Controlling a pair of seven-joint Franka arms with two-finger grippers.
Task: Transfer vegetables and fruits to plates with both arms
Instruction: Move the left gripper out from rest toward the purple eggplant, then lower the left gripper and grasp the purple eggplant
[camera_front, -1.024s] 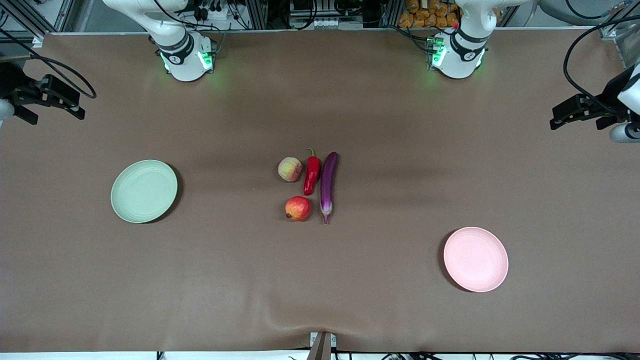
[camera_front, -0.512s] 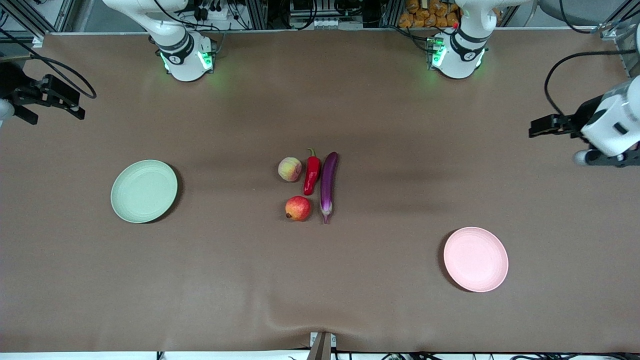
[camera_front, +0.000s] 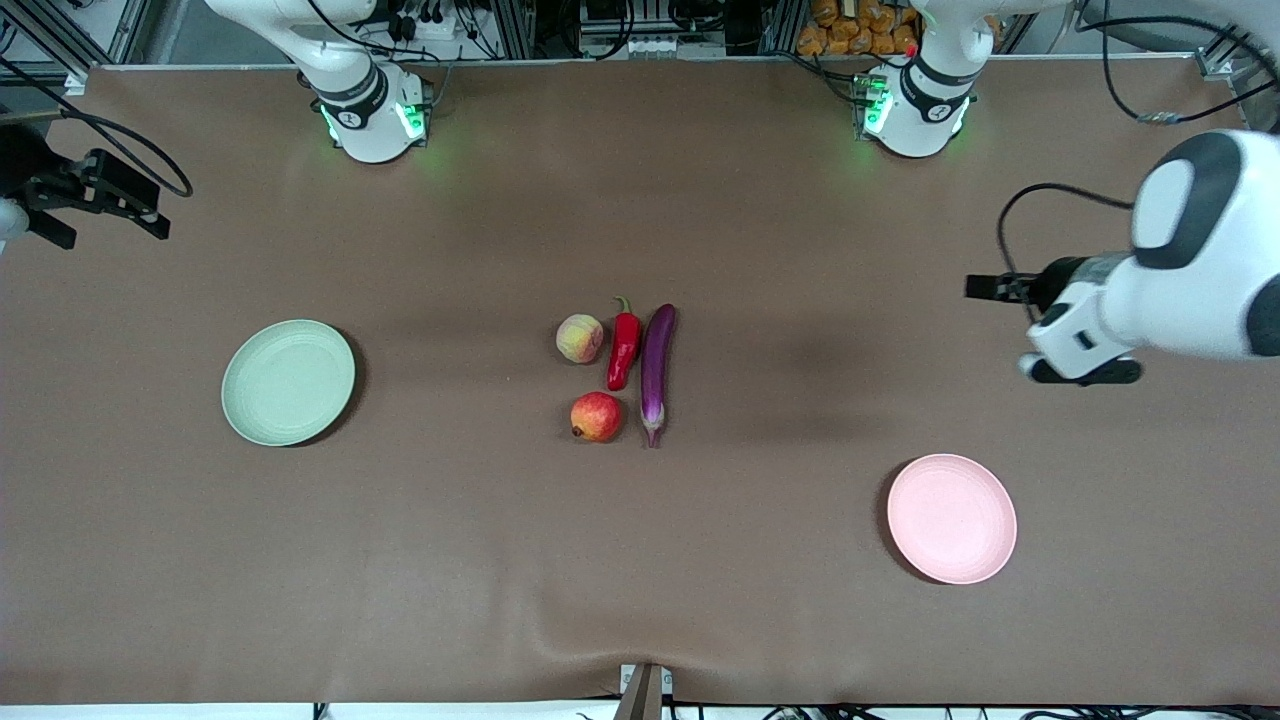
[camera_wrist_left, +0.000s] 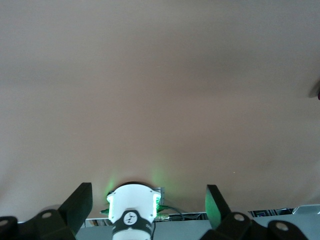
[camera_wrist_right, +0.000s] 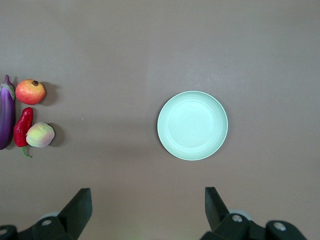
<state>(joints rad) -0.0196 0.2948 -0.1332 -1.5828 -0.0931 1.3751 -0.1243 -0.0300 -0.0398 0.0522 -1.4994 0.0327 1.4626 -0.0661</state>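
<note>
Eggplant (camera_front: 656, 372), pepper, fruits untouched; left gripper (camera_front: 985, 288) over bare table (camera_front: 640, 560), right gripper (camera_front: 95, 195) waiting, jaws apart; needed: reaching, grasping.

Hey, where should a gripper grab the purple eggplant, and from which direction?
Probably best around the middle of the eggplant, coming straight down from above with the fingers closing across its narrow width. It lies flat on the table, long and slender. The chili pepper lies right beside it toward the right arm's end, so that finger has little room; the side toward the left arm's end is free.
</note>
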